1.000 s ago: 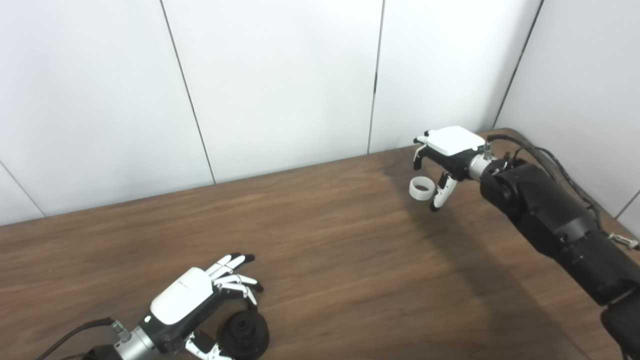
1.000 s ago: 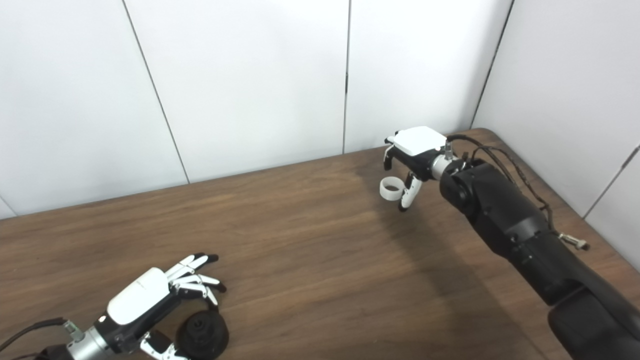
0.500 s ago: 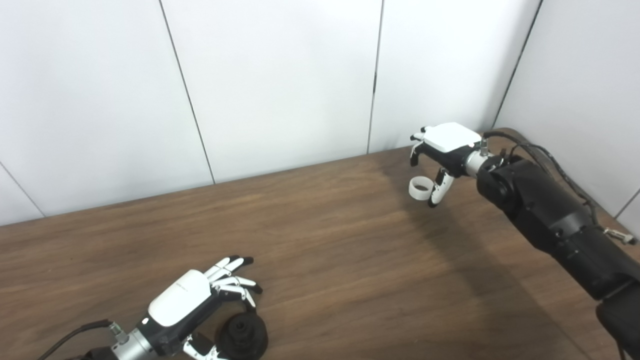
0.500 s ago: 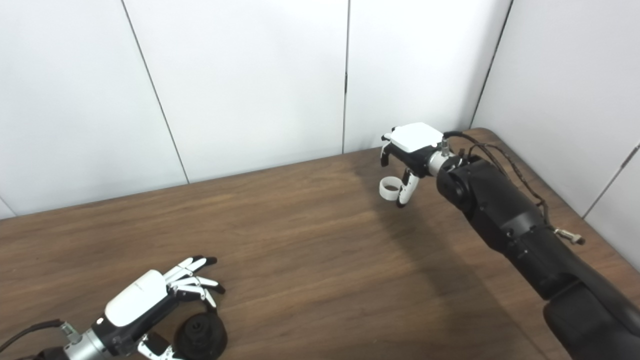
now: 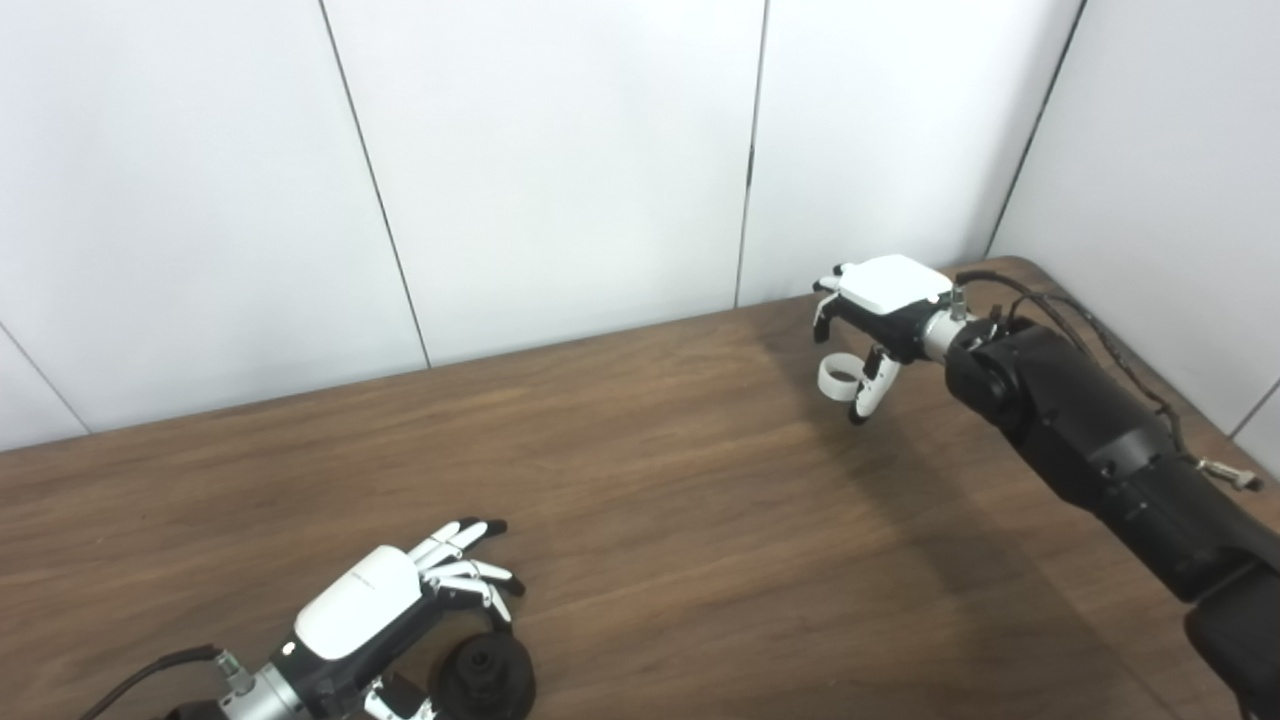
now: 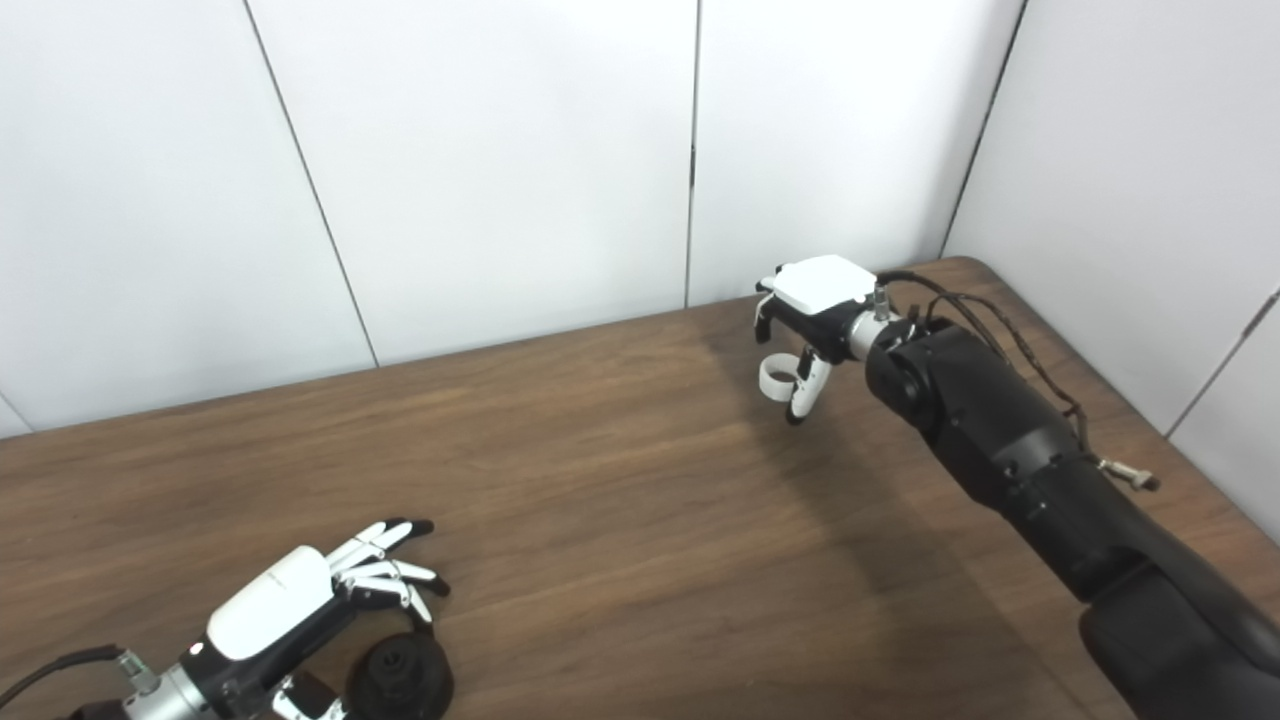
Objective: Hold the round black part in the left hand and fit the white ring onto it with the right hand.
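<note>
The round black plastic part (image 5: 487,676) sits on the brown wood-grain table (image 5: 640,520) at the near left edge. The left hand (image 5: 385,612) arches over it, fingers spread and curved; whether they touch the part cannot be determined. At the far right, the right hand (image 5: 872,318) is positioned over the small white plastic ring (image 5: 840,375) (thumb against its right side, the other fingers curled above). A full grip is not confirmed.
</note>
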